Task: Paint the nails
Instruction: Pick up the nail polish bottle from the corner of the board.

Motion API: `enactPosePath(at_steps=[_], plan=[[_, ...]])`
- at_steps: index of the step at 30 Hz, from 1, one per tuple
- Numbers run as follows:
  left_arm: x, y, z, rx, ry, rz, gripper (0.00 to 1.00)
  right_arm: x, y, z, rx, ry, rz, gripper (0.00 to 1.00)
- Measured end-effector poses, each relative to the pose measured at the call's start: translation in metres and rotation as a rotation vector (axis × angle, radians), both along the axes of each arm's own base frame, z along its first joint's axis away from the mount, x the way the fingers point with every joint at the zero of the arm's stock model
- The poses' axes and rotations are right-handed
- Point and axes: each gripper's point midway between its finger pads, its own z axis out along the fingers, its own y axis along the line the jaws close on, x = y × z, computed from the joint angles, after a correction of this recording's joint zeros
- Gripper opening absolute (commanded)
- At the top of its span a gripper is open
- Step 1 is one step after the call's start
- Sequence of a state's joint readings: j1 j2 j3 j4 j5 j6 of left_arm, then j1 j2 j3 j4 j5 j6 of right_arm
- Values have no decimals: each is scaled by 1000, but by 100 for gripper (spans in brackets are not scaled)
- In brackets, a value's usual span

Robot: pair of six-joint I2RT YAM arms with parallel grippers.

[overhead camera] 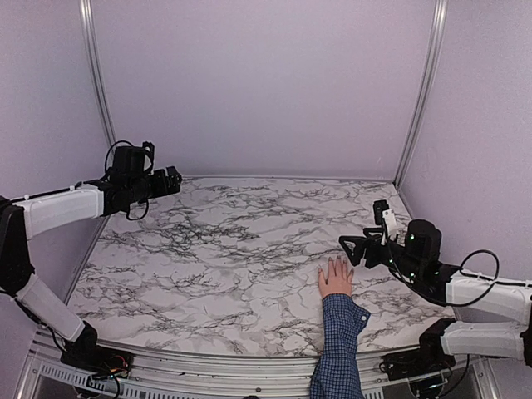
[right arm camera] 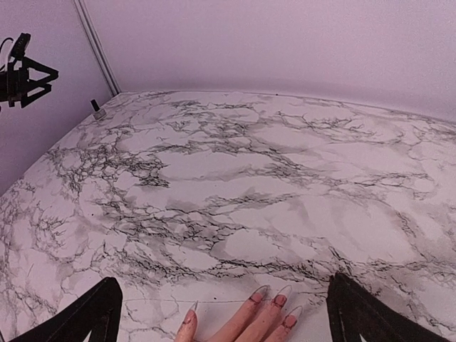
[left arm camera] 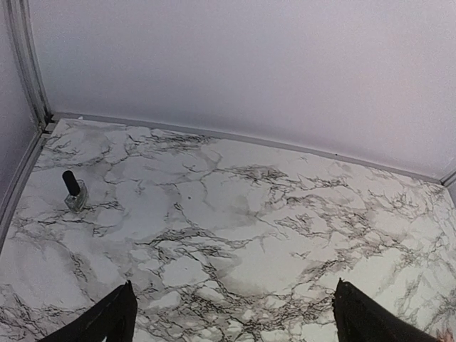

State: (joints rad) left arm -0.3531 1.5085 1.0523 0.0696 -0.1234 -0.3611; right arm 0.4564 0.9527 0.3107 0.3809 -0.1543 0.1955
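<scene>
- I see the hand (overhead camera: 336, 278) flat near the table's (overhead camera: 233, 249) front edge, fingers spread, long nails (right arm camera: 260, 292) pointing away
- My right gripper (overhead camera: 349, 252) hangs just beside it, jaws spread, empty
- My left gripper (overhead camera: 172, 180) hovers far left, jaws spread, the bottle (left arm camera: 73, 194) standing ahead of it

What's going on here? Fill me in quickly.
Nothing has been picked up yet. A person's hand in a blue checked sleeve lies flat on the marble table, fingers spread, nails pointing away from the arms. The right gripper hangs open beside it, empty. The left gripper is open too, raised at the table's left side. The dark-capped bottle stands capped near the far left corner.
</scene>
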Motion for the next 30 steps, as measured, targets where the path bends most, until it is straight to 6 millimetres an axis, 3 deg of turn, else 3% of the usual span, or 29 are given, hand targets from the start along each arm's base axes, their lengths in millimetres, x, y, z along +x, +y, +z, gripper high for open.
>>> enactPosePath(at_steps=[6, 11, 17, 22, 30], plan=[[15, 42, 17, 11, -4, 99, 99, -2, 2, 3, 2, -13, 19, 99], [34, 99, 21, 23, 23, 228, 99, -4, 3, 8, 10, -23, 30, 99], [55, 142, -25, 66, 156, 305, 99, -10, 3, 21, 37, -70, 45, 99], [78, 148, -62, 108, 254, 275, 98, -14, 1, 20, 39, -76, 41, 98], [105, 153, -104, 129, 345, 204, 94, -14, -4, 16, 35, -72, 17, 99]])
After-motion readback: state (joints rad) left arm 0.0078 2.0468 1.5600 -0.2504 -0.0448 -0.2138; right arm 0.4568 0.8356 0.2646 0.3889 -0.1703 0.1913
